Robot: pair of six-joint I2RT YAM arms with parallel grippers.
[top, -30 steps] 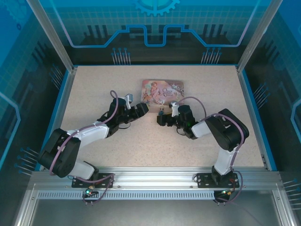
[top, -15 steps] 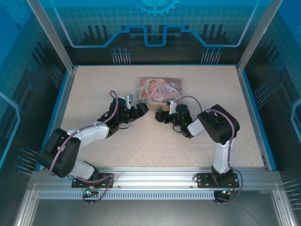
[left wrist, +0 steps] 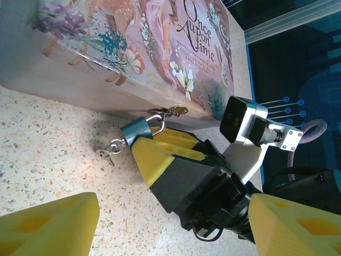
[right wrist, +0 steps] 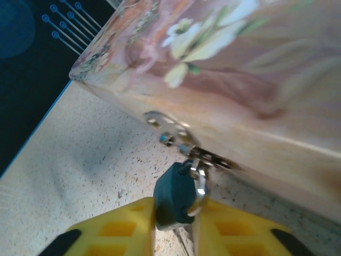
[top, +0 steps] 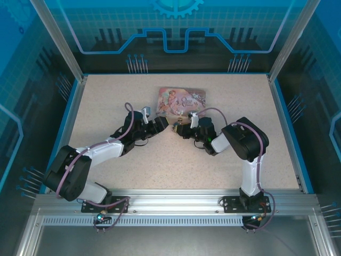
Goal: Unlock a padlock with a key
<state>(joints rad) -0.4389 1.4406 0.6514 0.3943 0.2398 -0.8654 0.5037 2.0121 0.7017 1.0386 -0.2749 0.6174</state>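
Padlock [right wrist: 173, 197] hangs on the front hasp [right wrist: 176, 130] of the closed pink tin [right wrist: 256, 64], my right pincer [right wrist: 173, 216] clamped on it, key [left wrist: 108, 152] just beside; left pincer [top: 161, 124] spread apart over bare desk [left wrist: 48, 160]

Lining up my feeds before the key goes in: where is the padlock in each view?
Top external: padlock, tiny, mid-picture, just off the pink tin's near edge.
Left wrist: centre, blue, on a yellow finger below the tin.
Right wrist: bottom centre, between the right pincer's fingers.
Shared landmark: the pink tin; its hasp carries the shackle.
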